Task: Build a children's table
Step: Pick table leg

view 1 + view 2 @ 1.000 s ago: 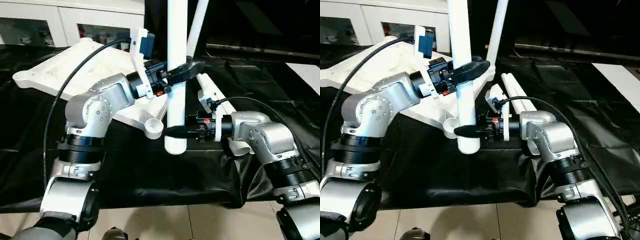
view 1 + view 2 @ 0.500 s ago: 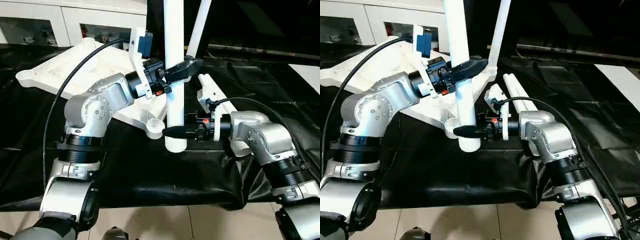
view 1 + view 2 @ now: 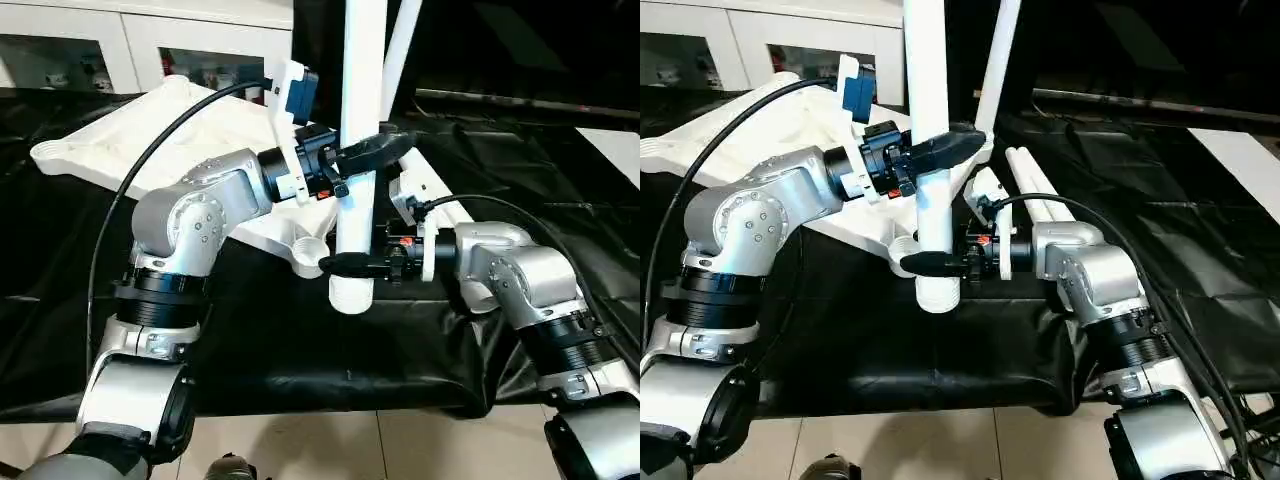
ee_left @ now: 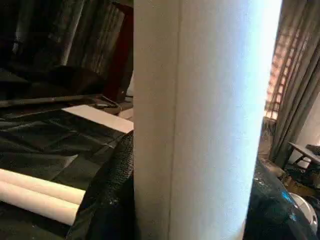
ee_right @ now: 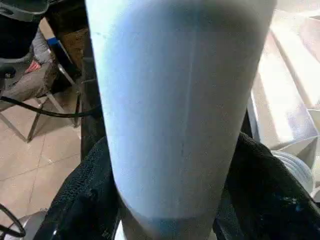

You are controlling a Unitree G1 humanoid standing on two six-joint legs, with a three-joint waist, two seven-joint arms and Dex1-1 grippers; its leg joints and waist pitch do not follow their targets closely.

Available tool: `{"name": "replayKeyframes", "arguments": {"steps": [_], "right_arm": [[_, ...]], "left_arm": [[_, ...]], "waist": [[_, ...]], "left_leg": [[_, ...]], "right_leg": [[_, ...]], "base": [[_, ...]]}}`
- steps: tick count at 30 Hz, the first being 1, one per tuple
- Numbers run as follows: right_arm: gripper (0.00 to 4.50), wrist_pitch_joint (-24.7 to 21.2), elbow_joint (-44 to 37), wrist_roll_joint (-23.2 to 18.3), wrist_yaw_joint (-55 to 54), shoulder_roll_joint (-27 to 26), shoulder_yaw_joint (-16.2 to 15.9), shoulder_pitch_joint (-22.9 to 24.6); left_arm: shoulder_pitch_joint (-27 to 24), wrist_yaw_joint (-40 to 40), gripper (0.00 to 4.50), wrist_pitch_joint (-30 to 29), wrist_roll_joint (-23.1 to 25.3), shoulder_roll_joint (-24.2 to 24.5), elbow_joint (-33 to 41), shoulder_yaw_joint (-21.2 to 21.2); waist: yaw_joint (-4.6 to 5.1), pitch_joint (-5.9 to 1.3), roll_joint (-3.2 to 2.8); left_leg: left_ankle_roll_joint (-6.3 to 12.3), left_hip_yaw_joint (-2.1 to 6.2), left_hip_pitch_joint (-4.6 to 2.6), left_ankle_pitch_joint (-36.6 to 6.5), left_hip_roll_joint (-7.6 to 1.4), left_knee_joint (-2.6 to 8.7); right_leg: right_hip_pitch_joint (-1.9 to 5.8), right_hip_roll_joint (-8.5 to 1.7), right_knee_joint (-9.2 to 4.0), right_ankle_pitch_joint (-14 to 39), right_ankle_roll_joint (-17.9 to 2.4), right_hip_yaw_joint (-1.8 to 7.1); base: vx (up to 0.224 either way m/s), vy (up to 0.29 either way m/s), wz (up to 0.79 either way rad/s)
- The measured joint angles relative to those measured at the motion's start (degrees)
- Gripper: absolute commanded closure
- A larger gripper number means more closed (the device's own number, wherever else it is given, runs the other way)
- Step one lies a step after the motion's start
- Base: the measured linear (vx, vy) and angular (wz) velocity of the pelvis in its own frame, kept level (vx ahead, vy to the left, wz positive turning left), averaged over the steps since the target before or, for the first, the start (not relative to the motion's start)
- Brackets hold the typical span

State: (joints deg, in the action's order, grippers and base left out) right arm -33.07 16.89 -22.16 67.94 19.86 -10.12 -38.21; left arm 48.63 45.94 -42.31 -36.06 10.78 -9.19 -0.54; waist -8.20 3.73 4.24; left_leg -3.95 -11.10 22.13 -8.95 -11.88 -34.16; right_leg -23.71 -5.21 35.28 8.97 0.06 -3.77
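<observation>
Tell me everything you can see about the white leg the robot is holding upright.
The leg is a long, smooth white tube, plastic by its look, standing nearly upright with its top out of frame. Its open lower end hangs beside the tabletop's corner socket, not in it. The left hand grips it higher up; the right hand clasps it near the bottom.

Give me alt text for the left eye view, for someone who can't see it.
Both grippers hold one white leg upright over the black work table: the left gripper higher, the right gripper near its lower end. The white tabletop lies behind the left arm, and another leg stands behind.
</observation>
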Motion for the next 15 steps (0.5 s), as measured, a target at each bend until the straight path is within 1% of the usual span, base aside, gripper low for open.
{"name": "replayKeyframes", "arguments": {"steps": [15], "right_arm": [[1.61,-0.59,-0.03,-0.06,1.96,0.59,-0.95,0.02]], "left_arm": [[-0.15,1.29,2.73,-0.26,-0.18,0.13,1.02,0.56]], "waist": [[0.04,0.00,0.00]], "left_leg": [[0.00,0.00,0.00,0.00,0.00,-0.01]], "right_leg": [[0.00,-0.01,0.00,0.00,0.01,0.00]], "base": [[0.000,0.000,0.00]]}}
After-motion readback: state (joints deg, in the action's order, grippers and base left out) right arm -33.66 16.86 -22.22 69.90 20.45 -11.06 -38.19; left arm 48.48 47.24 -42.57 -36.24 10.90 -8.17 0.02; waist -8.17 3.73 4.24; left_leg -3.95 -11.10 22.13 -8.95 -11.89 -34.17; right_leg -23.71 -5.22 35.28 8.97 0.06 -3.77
